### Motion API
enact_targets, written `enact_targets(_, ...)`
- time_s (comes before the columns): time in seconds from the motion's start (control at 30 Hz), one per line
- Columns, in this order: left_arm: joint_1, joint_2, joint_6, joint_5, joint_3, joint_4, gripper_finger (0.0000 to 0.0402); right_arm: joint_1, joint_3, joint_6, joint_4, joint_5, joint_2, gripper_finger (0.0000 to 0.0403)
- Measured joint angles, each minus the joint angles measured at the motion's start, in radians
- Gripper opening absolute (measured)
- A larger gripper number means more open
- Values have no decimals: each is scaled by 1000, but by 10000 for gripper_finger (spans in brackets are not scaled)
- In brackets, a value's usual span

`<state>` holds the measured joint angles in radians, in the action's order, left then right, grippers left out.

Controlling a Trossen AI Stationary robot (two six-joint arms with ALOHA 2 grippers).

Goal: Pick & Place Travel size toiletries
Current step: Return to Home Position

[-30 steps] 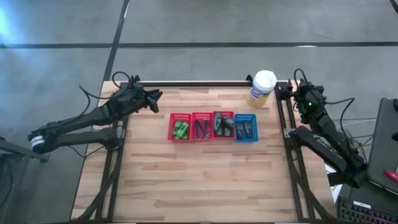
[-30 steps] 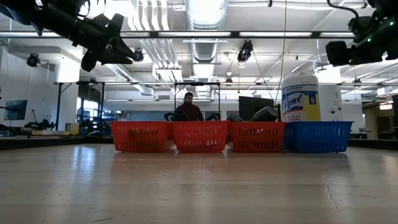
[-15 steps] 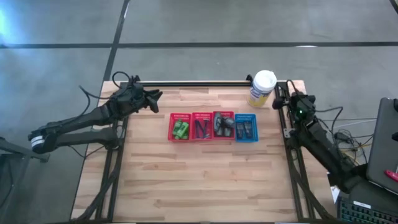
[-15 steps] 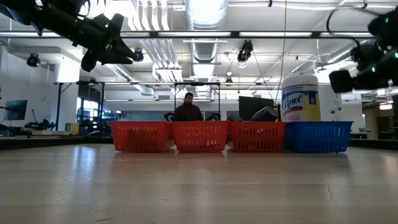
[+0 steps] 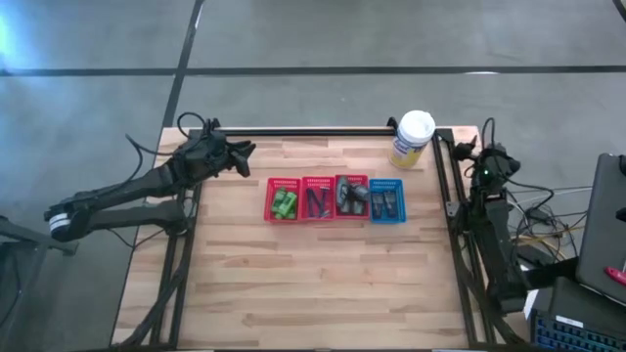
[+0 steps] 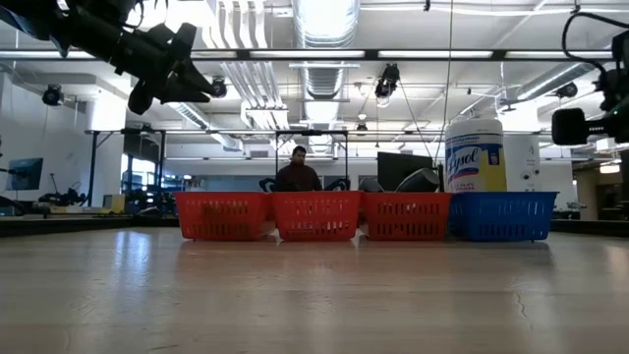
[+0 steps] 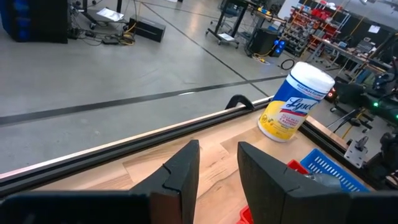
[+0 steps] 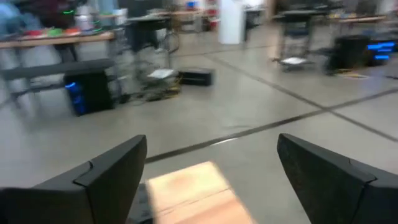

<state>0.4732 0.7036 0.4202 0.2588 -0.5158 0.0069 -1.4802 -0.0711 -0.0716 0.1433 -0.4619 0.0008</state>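
The white-lidded yellow canister [image 5: 413, 139] stands upright at the far edge of the wooden table [image 5: 293, 284], and everything else is easiest placed from it. Just in front of it, on the side toward the table's middle, sits the blue basket [image 5: 387, 181], holding a few dark pieces [image 5: 385, 202] too small to identify. From there a tight row runs away from the canister toward the left arm's side. The nearest red basket [image 5: 352, 178] holds the grey tubes [image 5: 351, 196], the middle red basket [image 5: 317, 180] holds the thin T-shaped sticks [image 5: 316, 201], and the farthest red basket [image 5: 284, 181] holds the green bottles [image 5: 284, 203]. All four baskets touch side by side, and no toiletry lies loose on the boards. The right gripper [image 5: 468, 152] hangs in the air just beside the canister, on the side away from the baskets and over the table's edge. Its fingers are spread wide with nothing between them (its wrist view looks out past a corner of the table to the concrete floor). The left gripper [image 5: 245, 154] is raised well apart from the canister, along the same far edge and beyond the last red basket. Its fingers stand close together with a narrow gap, also holding nothing, and its wrist view faces the canister. In the low view a person [image 6: 297, 169] sits in the room behind the baskets, far beyond the canister.
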Motion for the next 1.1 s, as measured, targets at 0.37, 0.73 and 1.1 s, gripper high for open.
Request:
enact_targets(0.37,1,0,69,1,0,0,115,83,0,4,-2,-38,26,346)
enact_targets(0.73,3,0,109,41,0,0,115,86,62,-3,-220,173,0,310)
enact_targets(1.1,3,-1,158,50,0,-1,115,87,62,-38,-226,209,0,275)
